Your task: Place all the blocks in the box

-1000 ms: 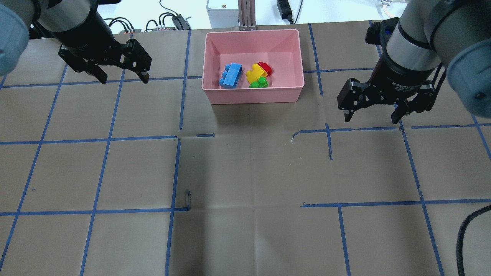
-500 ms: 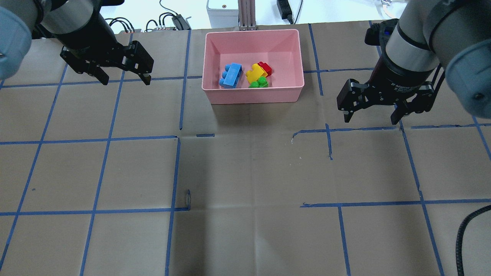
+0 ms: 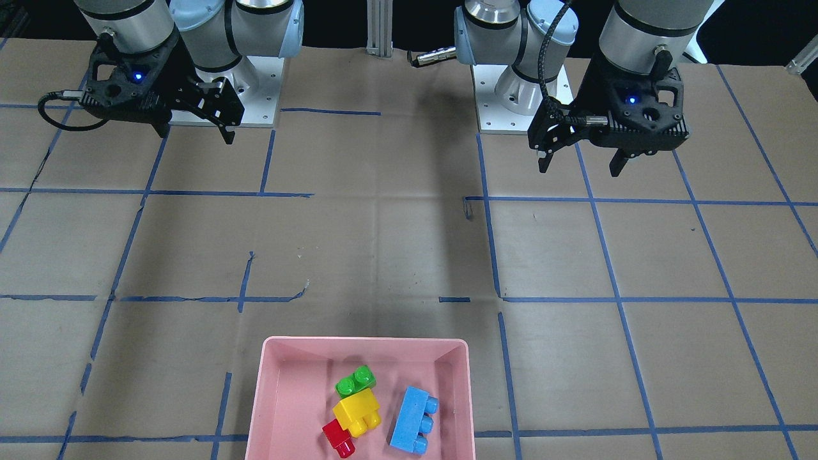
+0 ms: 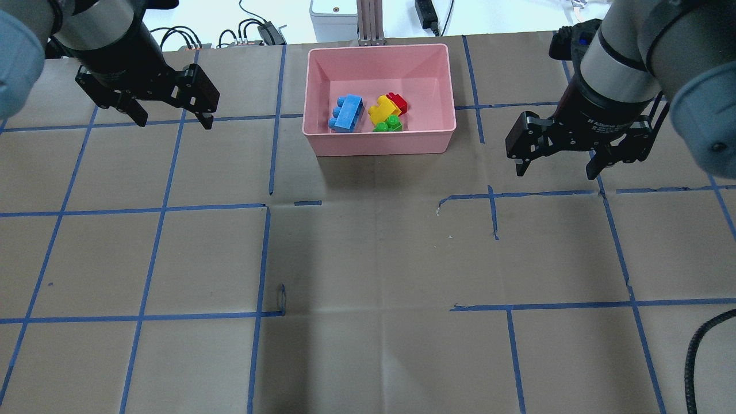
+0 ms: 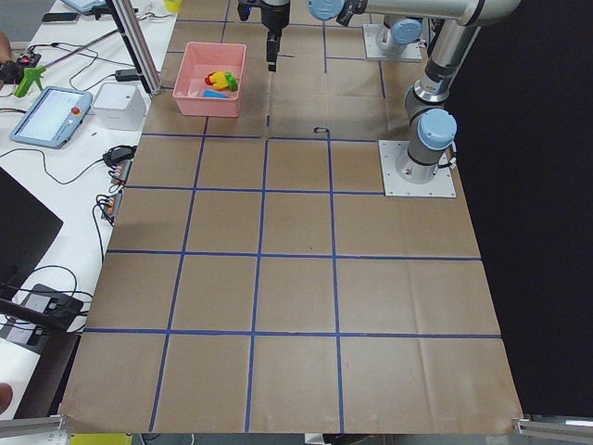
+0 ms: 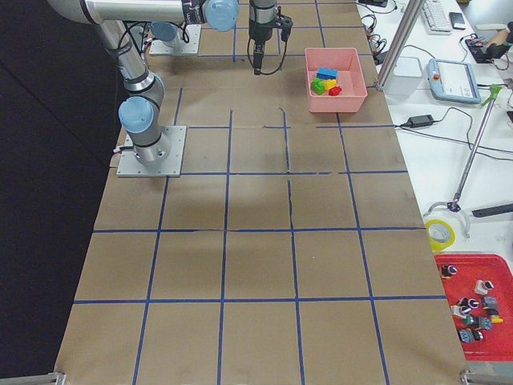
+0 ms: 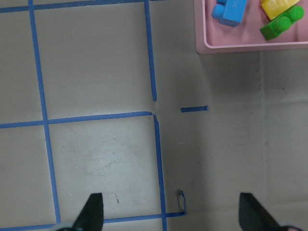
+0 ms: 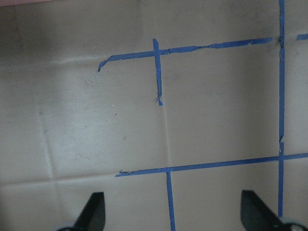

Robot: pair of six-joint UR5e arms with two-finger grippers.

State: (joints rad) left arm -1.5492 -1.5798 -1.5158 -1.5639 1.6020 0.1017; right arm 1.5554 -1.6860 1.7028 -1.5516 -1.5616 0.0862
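The pink box [image 4: 379, 144] stands at the table's far middle; it also shows in the front view [image 3: 281, 396]. Inside lie the light-blue block [image 4: 346, 112], the yellow block [image 4: 382, 110], the red block [image 4: 398, 102] and the green block [image 4: 389, 123], close together. My left gripper [image 4: 171, 119] is open and empty, above the table left of the box. My right gripper [image 4: 556, 168] is open and empty, above the table right of the box. The left wrist view shows the box's corner [image 7: 250, 45] with the blue, yellow and green blocks.
Brown paper with blue tape lines [image 4: 264, 207] covers the table. Cables and a white device [image 4: 333, 14] lie beyond the far edge. The arm bases [image 3: 517, 96] stand at the robot's side. A black cable [image 4: 698, 351] hangs at the near right.
My left gripper has moved left, further from the box. My right gripper has drifted slightly toward the far edge. The blocks and box have not moved.
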